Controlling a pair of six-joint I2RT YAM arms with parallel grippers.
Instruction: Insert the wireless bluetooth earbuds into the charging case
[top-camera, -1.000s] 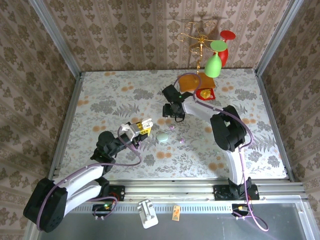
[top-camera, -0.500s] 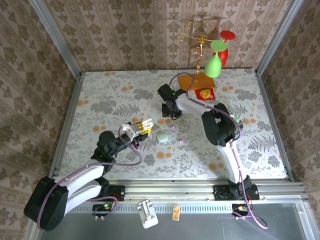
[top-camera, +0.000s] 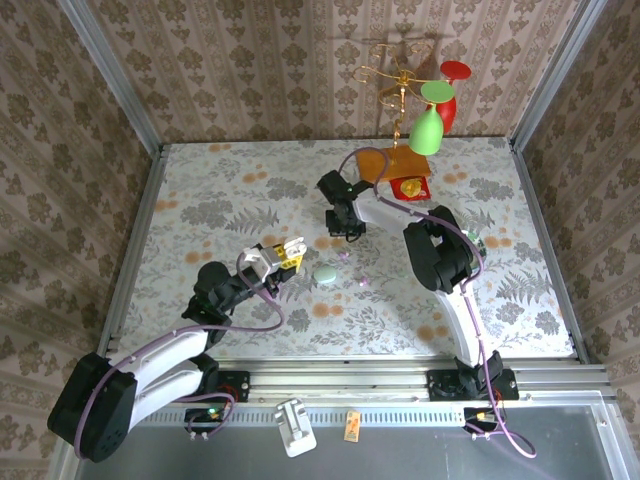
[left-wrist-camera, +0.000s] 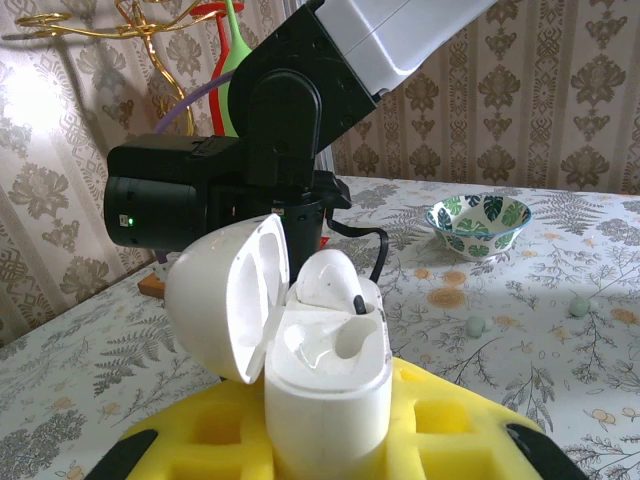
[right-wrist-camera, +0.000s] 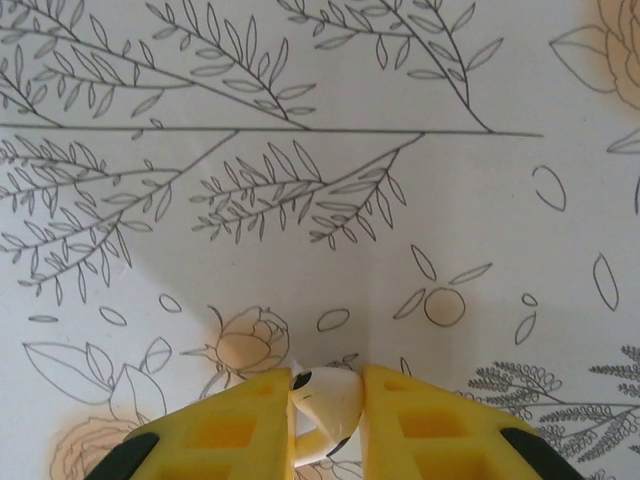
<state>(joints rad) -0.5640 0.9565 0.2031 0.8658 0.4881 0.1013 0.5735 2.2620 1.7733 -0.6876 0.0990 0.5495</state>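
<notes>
My left gripper (top-camera: 286, 253) is shut on a white oval charging case (left-wrist-camera: 325, 385) and holds it upright above the table. The case's lid (left-wrist-camera: 222, 300) hangs open to the left. One white earbud (left-wrist-camera: 330, 282) sits in the far socket, and the near socket is empty. My right gripper (right-wrist-camera: 327, 402) is down at the tablecloth behind the table's middle, its yellow fingers (right-wrist-camera: 225, 430) shut on another white earbud (right-wrist-camera: 327, 395). In the top view that gripper (top-camera: 343, 231) points down at the cloth. Two tiny lilac earbuds (top-camera: 346, 257) (top-camera: 364, 281) lie between the arms.
A mint oval case (top-camera: 325, 272) lies right of the left gripper. An orange tray (top-camera: 378, 166) and a gold stand with green and red glasses (top-camera: 427, 128) stand at the back. A leaf-patterned bowl (left-wrist-camera: 478, 226) and small mint pieces (left-wrist-camera: 474, 325) sit to the right.
The right gripper's jaws have closed on the white earbud on the cloth, after the arm came down slightly. The left arm and its case have not moved.
</notes>
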